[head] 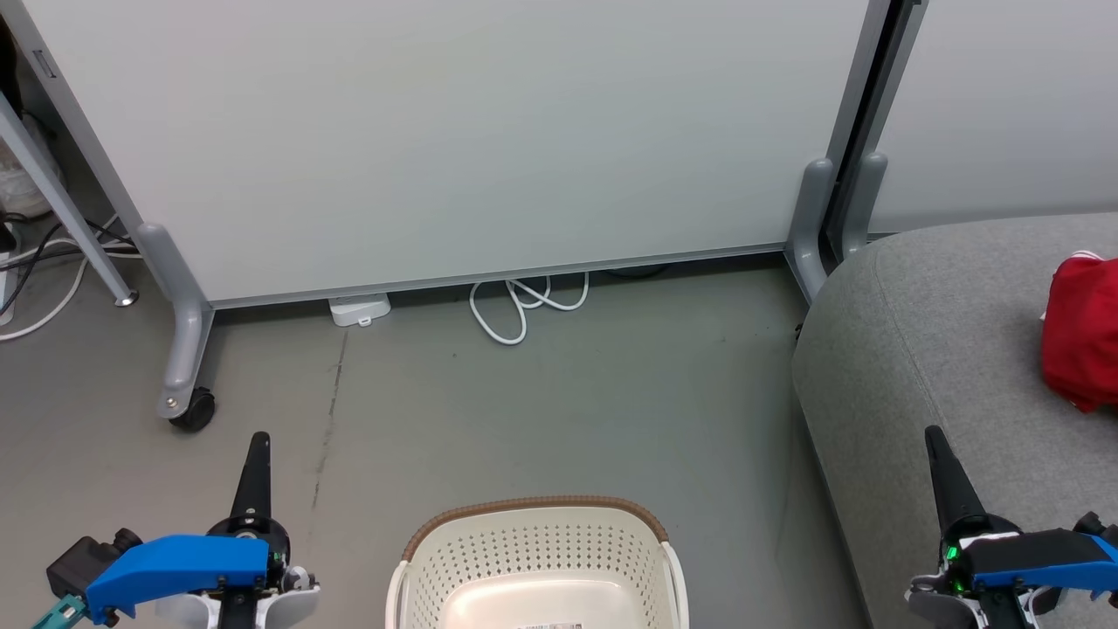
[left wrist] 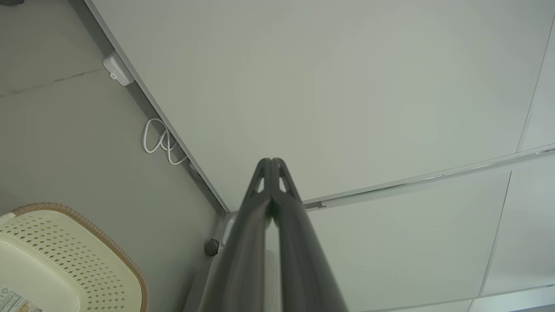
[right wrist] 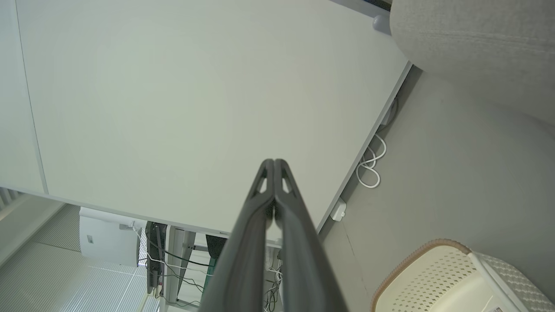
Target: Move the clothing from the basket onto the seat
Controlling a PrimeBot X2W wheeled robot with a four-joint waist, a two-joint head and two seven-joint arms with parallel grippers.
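Head view: the cream-white perforated plastic basket with a brown woven rim [head: 537,505] looks bare inside as far as it shows. Bright red soft clothing [head: 1083,332] lies on the large grey fabric seat [head: 917,349]. The move seems finished, though the basket's near half is cut off.

Left wrist view: the left gripper [left wrist: 271,161] is closed tight and empty.

Right wrist view: the right gripper [right wrist: 274,161] is likewise closed on nothing.

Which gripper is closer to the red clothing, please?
The right gripper, by the seat where the clothing lies; the left gripper hangs to the left of the basket.
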